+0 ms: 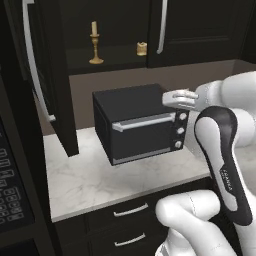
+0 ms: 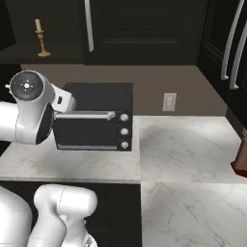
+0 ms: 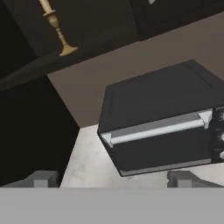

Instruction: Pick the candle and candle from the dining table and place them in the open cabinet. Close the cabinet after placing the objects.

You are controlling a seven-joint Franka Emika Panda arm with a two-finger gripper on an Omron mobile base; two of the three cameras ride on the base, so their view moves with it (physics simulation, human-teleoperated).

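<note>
Candles stood on the open cabinet (image 1: 117, 57) shelf: the taper candle (image 1: 95, 44) to the left, the stubby candle (image 1: 142, 48) well apart. The gripper (image 3: 113, 178) hovered in front of the toaster oven (image 1: 137, 122), fingers spread, holding nothing.

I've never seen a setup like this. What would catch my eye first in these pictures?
Probably the black toaster oven, sitting in the middle of the pale marble counter, with the white arm's gripper beside its top right corner. Above it, in the open dark cabinet, a cream taper in a brass candlestick and a short stubby candle stand apart on the shelf.
</note>
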